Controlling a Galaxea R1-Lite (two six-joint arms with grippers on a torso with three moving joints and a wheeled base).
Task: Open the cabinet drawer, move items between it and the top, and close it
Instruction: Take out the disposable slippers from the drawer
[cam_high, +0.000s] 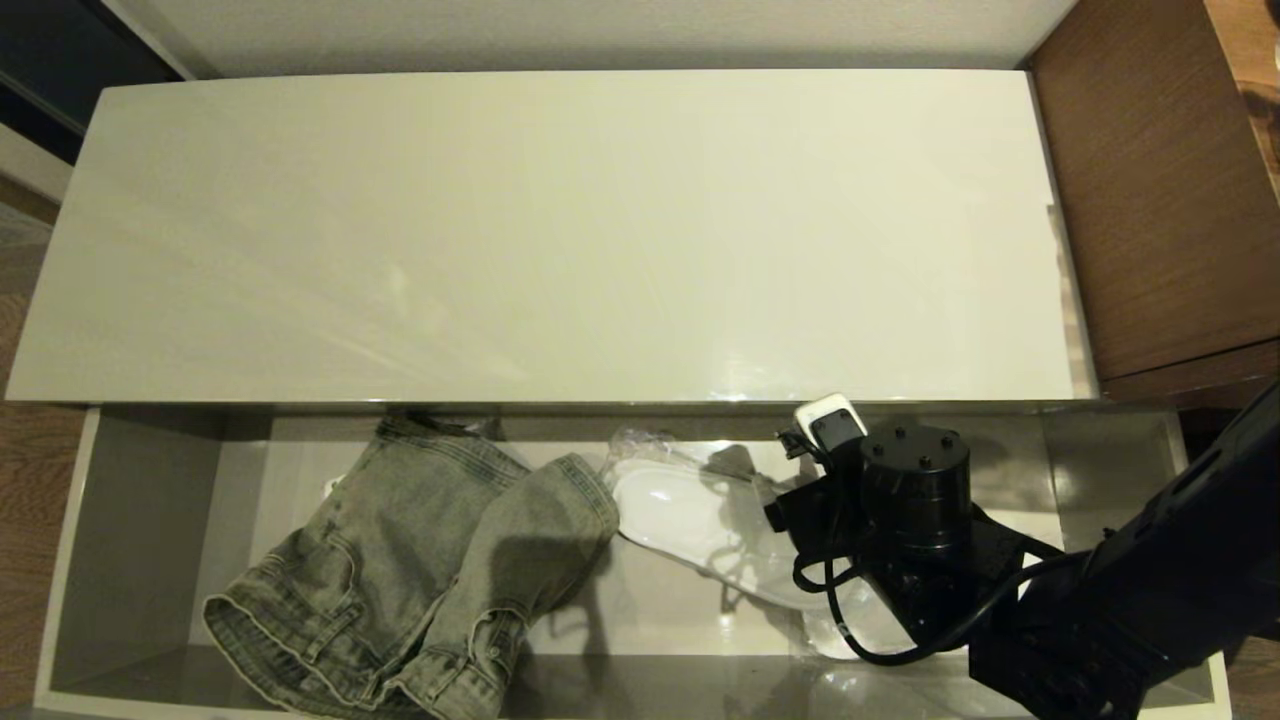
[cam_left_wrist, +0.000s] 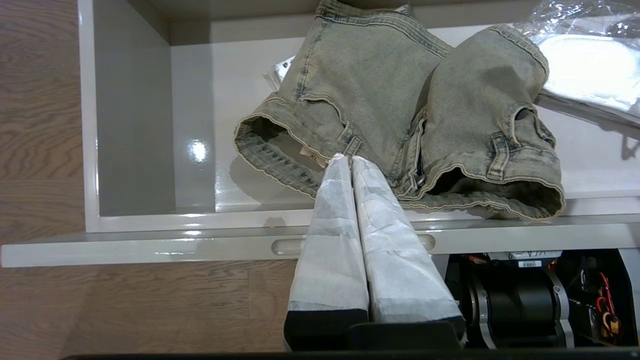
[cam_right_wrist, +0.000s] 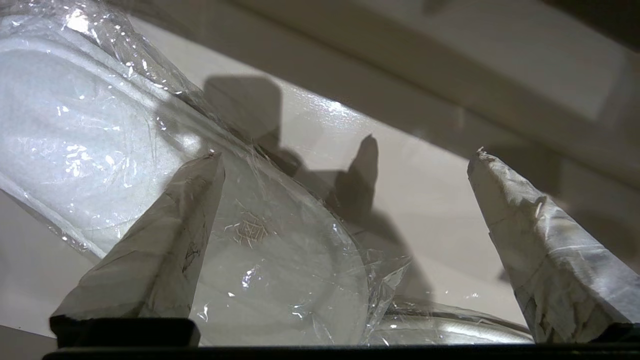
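judged light, flat and floppy: wrapped slipper (cam_right_wrist: 150, 175), white under clear crinkly film, likely slick against the padded fingers (cam_right_wrist: 165, 240). best taken across the narrow width near the heel end, pinching film and sole together, since loose plastic alone could tear or slide out. lies in the open cabinet drawer (cam_high: 140, 520) at about 4 o'clock of the head view, slanting from 11 to 5 o'clock; a second wrapped one possibly just beneath, hard to tell. folded denim garment (cam_high: 430, 570) at 7 o'clock in the same drawer: soft, heavier, faded grey-green, better gathered at a thick seam or waistband. glossy top (cam_high: 560, 230) at 12 o'clock. right tool (cam_right_wrist: 345, 210) spread wide, holding nothing, low over the slipper with one finger above it. left tool (cam_left_wrist: 350, 170) closed on nothing, parked outside the drawer front, pointing toward the denim.
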